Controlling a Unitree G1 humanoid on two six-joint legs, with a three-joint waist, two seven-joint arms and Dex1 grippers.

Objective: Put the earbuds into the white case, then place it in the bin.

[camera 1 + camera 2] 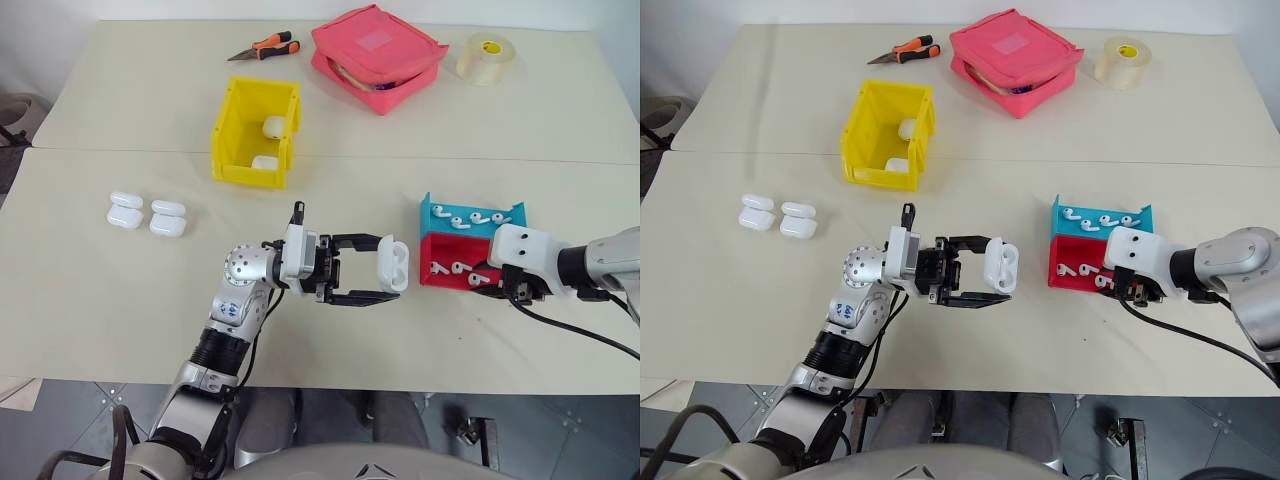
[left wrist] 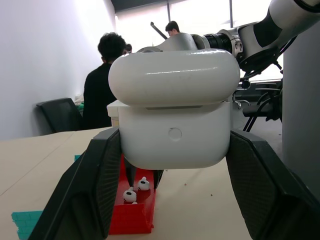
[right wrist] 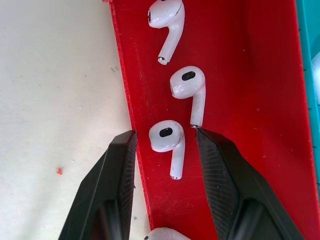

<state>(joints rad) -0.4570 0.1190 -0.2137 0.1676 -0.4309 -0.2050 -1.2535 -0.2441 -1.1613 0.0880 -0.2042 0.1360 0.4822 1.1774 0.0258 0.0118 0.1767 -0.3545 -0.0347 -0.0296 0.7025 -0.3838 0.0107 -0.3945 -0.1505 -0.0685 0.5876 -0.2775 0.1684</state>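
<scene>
An earbud [image 3: 167, 142] lies in the red tray [image 3: 235, 90] directly between the right end effector's [image 3: 165, 142] parted, not yet clenched fingers, stem along them, while the left end effector [image 1: 368, 270] grips the open white case [image 1: 393, 263] nearby above the table [image 1: 120, 300].

No readable text, label, brand or number anywhere. Nothing legible on the case [image 2: 174, 117], the tape roll [image 1: 485, 57] or the pouch [image 1: 377, 56].

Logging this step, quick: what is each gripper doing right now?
Left gripper: shut on the white case, lid open.
Right gripper: open, fingers either side of an earbud in the red tray.
</scene>
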